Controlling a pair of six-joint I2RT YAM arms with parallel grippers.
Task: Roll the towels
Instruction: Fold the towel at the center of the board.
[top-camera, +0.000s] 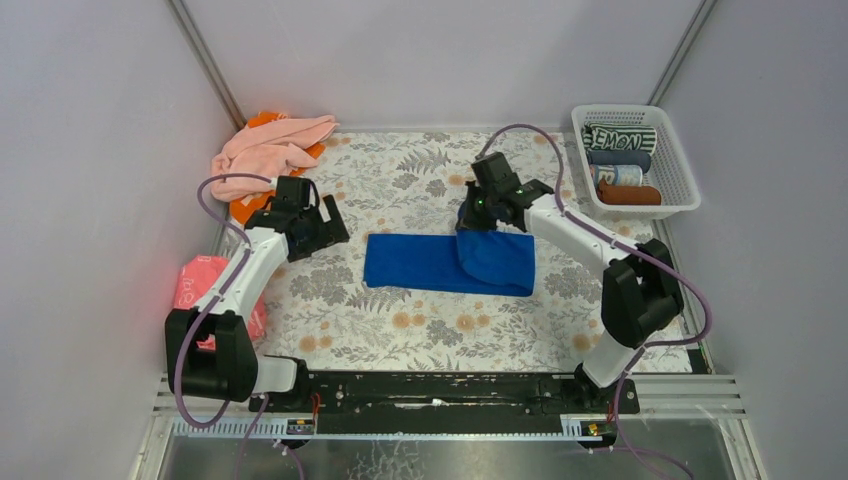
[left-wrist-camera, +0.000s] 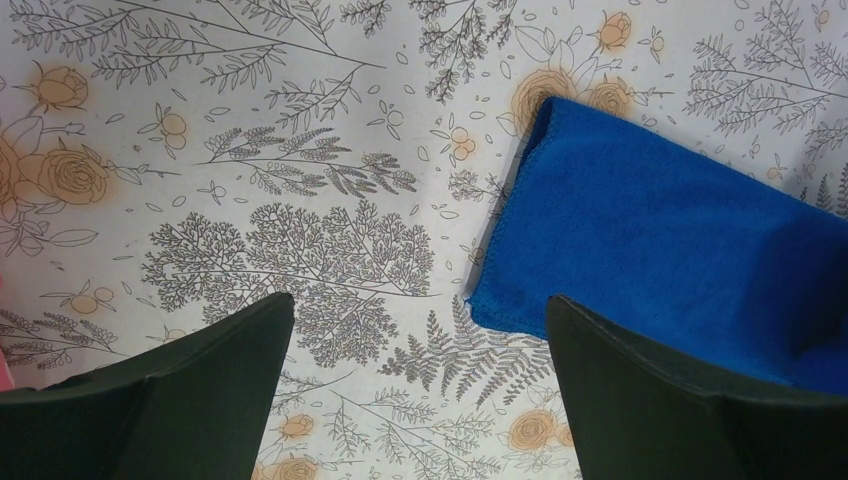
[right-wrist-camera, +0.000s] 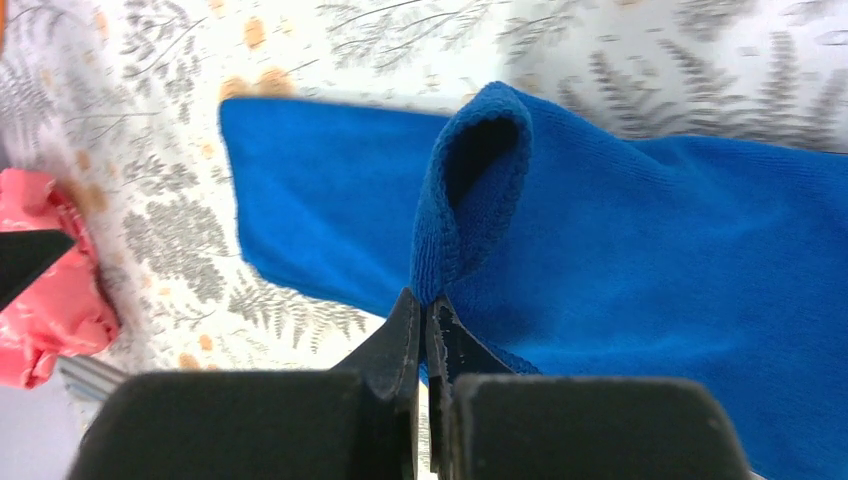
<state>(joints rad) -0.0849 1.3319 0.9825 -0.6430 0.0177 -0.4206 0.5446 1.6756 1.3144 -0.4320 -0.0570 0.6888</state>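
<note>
- The right gripper (right-wrist-camera: 425, 315), jaws pressed together, pinches a raised fold of the blue towel (top-camera: 430, 262), which lies in the middle of the table (top-camera: 400, 325).
- The left gripper (top-camera: 322, 230), jaws spread wide and empty, hovers at the towel's 9 o'clock end.
- A tight roll likely calls for carrying the pinched edge evenly towards 9 o'clock, kept square, with the free end pinned if it slides.

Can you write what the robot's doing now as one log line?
task: roll blue towel | right gripper: shut, pinching lifted towel edge | left gripper: open, empty, by towel's other end | roll: not yet formed
</note>
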